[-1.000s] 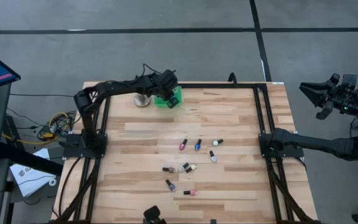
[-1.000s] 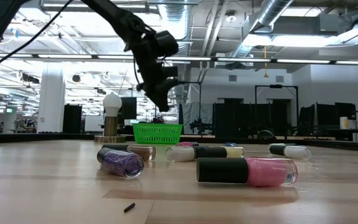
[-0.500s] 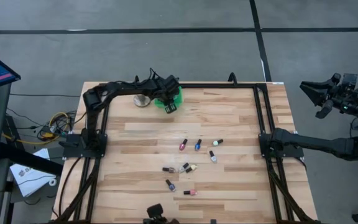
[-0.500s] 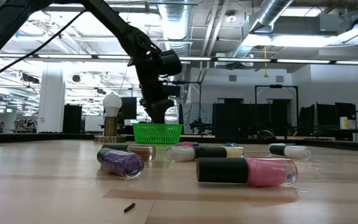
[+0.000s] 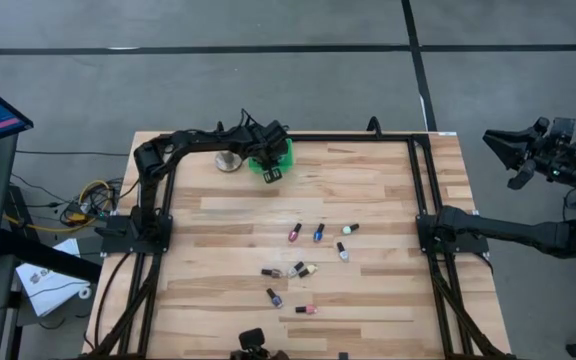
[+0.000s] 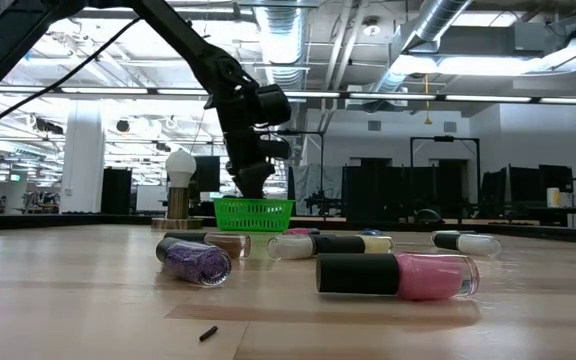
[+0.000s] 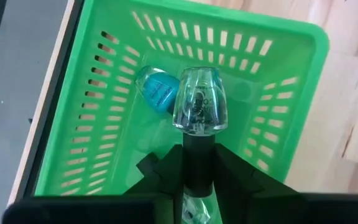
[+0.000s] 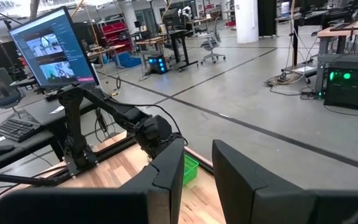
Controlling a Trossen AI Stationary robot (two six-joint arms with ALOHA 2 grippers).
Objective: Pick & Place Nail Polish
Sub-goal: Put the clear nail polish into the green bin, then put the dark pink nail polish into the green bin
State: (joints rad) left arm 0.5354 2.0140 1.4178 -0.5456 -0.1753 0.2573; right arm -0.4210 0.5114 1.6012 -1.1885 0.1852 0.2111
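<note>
Both arms are matte black, built of slim tubular links joined by bulkier rounded joints. The left arm (image 5: 183, 143) stands on a flat black base plate bolted to a black rail frame, with thin dark cables looping off its wrist. The right arm (image 5: 528, 232) matches it, its wrist blocky and angular.

- Left arm (image 5: 183, 141): elbow shifted slightly inward toward the middle of the table since 1 s ago; pose matches 0.5 s ago.
- Left gripper (image 6: 252, 185): lowered from above the basket (image 6: 254, 214) to its rim, tips now dipping into it.
- Clear bottle (image 7: 200, 99): cap clamped between the left fingers (image 7: 164, 171), now inside the basket above 1 teal bottle (image 7: 157, 91).
</note>
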